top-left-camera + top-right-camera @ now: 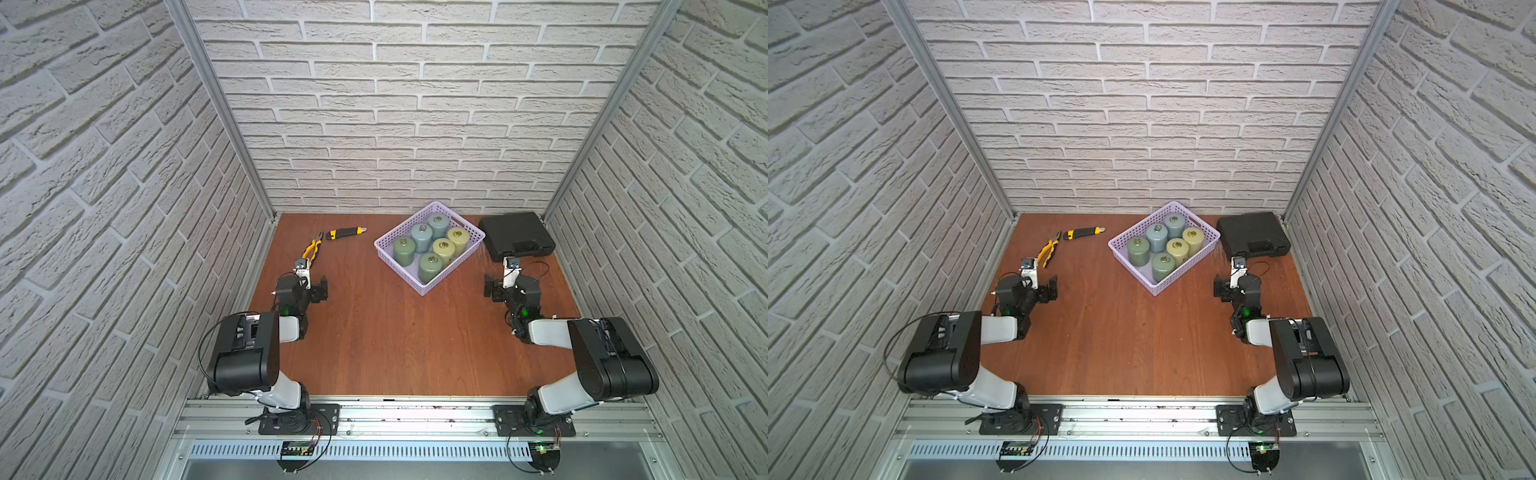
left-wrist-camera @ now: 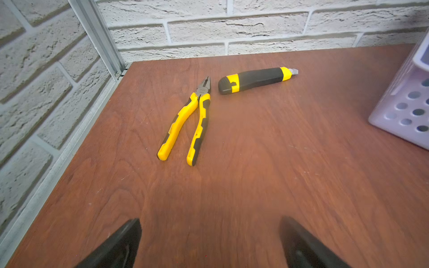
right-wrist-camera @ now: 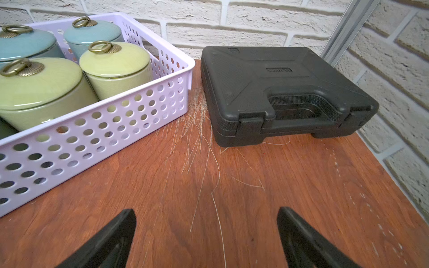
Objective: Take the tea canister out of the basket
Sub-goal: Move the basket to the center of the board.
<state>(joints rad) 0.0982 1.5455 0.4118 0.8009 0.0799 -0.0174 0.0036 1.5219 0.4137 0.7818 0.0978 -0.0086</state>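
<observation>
black left gripper (image 2: 209, 222) and right gripper (image 3: 206, 213) gape wide and empty over the reddish wood-grain table (image 1: 374, 353). six glazed, ring-lidded tea canisters (image 1: 430, 266) stand in the perforated lavender basket (image 3: 92, 130), beside a pebbled black case (image 3: 278, 92). white brick-pattern walls (image 1: 415, 124); pale lines (image 3: 199, 130), strands or scratches, unclear.

The left arm (image 1: 243, 357) and right arm (image 1: 611, 361) match: bulky black joint housings between white links, on black base plates (image 1: 328, 415). Thin black cables (image 1: 200, 353) loop alongside, and a green light (image 1: 286, 310) glows near each wrist.
</observation>
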